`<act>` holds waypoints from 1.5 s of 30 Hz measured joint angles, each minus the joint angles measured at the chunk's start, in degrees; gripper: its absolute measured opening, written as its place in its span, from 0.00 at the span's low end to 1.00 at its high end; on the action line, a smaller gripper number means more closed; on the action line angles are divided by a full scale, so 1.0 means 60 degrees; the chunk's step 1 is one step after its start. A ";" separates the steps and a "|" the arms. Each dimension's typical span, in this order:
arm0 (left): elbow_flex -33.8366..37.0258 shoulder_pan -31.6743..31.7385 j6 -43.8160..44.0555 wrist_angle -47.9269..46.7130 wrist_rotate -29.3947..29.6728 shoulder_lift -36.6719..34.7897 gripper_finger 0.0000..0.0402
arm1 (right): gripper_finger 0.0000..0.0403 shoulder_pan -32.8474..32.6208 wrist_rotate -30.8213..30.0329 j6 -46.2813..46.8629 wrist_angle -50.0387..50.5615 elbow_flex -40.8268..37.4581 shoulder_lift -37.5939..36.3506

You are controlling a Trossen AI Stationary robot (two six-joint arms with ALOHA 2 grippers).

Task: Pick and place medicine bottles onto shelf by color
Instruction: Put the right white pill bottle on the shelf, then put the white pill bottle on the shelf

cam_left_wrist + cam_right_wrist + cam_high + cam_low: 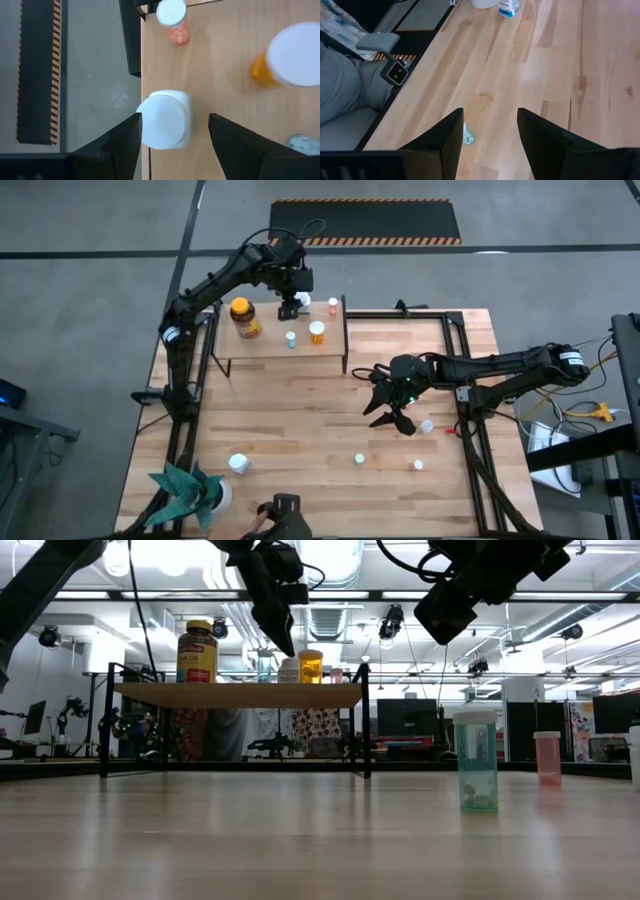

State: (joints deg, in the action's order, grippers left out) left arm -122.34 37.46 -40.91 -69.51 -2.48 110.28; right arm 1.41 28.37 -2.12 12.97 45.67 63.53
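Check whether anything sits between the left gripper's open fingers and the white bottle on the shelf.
Nothing visible does. The left gripper hangs open right over the white-lidded white bottle at the edge of the light-wood shelf; the small pink bottle and orange bottle stand clear.

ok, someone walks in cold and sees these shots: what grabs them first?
Probably the left gripper above the small wooden shelf at the table's far edge, fingers open around a white bottle at the shelf's edge. Next, the big amber jar with the yellow lid at the shelf's left end. The right gripper hovers open mid-table near scattered small bottles.
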 joint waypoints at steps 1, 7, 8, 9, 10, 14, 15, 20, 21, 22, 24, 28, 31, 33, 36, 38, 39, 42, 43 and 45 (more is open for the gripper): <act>0.0000 -0.0037 0.0009 -0.0020 0.0000 -0.0074 0.53 | 0.44 0.0000 0.0002 -0.0002 0.0000 0.0000 0.0000; 0.0000 -0.0916 0.0794 -0.0074 0.0055 -0.0887 0.53 | 0.44 -0.0004 -0.0002 -0.0102 0.0000 0.0000 0.0000; 0.0006 -0.1178 0.1086 -0.0077 0.0052 -0.1060 0.53 | 0.44 -0.0004 0.0000 -0.0124 0.0000 -0.0006 0.0000; 0.0024 -0.1487 0.1451 -0.0076 0.0055 -0.1232 0.53 | 0.44 -0.0004 0.0001 -0.0127 -0.0003 -0.0015 0.0000; 0.0032 -0.1837 0.1863 -0.0075 0.0058 -0.1373 0.53 | 0.44 -0.0004 0.0000 -0.0141 -0.0007 -0.0032 0.0000; 0.0095 -0.3463 0.4028 -0.0076 0.0055 -0.1858 0.53 | 0.44 -0.0066 -0.0005 -0.0305 -0.0227 -0.0220 0.0000; 0.0125 -0.3911 0.4609 -0.0088 0.0055 -0.1905 0.53 | 0.44 -0.0116 -0.0005 -0.0345 -0.0378 -0.0313 0.0000; 0.0379 -0.6122 0.6638 -0.0804 0.0193 -0.1967 0.53 | 0.44 -0.0428 0.0006 -0.0406 -0.1418 -0.1034 -0.0002; 0.0524 -0.6544 0.7059 -0.0912 0.0380 -0.1967 0.53 | 0.44 -0.0478 0.0006 -0.0406 -0.1599 -0.1183 -0.0004; 0.0702 -0.6927 0.7574 -0.1025 0.0587 -0.1967 0.53 | 0.44 -0.0521 0.0008 -0.0403 -0.1799 -0.1340 -0.0004; 0.1137 -0.7658 0.8886 -0.1249 0.1015 -0.1967 0.53 | 0.44 -0.0598 0.0006 -0.0355 -0.2209 -0.1615 -0.0004; 0.2324 -0.8845 1.2291 -0.1610 0.1125 -0.1967 0.53 | 0.44 -0.0634 0.0009 -0.0275 -0.2732 -0.1912 -0.0004; 0.3415 -0.9684 1.4662 -0.1758 0.1183 -0.1971 0.53 | 0.44 -0.0634 0.0007 -0.0272 -0.2750 -0.1938 -0.0008; 0.4211 -1.0127 1.6038 -0.1854 0.1152 -0.1971 0.53 | 0.44 -0.0649 0.0006 -0.0263 -0.2777 -0.1938 -0.0015; 0.5358 -1.0615 1.7818 -0.1851 0.0949 -0.2050 0.53 | 0.44 -0.0659 0.0006 -0.0232 -0.2782 -0.1938 -0.0011; 0.6009 -1.0844 1.8831 -0.1846 0.0744 -0.2159 0.53 | 0.44 -0.0694 0.0006 -0.0232 -0.2801 -0.1951 -0.0011; 0.6280 -1.0957 1.9184 -0.1824 0.0679 -0.2232 0.53 | 0.44 -0.0715 0.0003 -0.0231 -0.2801 -0.1956 -0.0011; 0.6962 -1.1190 1.9950 -0.1733 0.0404 -0.2506 0.54 | 0.44 -0.0820 0.0006 -0.0221 -0.2834 -0.1959 -0.0009; 0.7159 -1.1242 2.0159 -0.1681 0.0304 -0.2623 0.55 | 0.44 -0.0862 0.0006 -0.0215 -0.2883 -0.1976 -0.0008; 0.7459 -1.1301 2.0526 -0.1662 0.0276 -0.2808 0.59 | 0.44 -0.0950 0.0003 -0.0128 -0.3105 -0.2041 -0.0005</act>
State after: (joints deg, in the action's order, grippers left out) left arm -77.59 -30.35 82.25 -79.48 -0.82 93.43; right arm -4.29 28.38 -2.89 -5.66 33.43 63.50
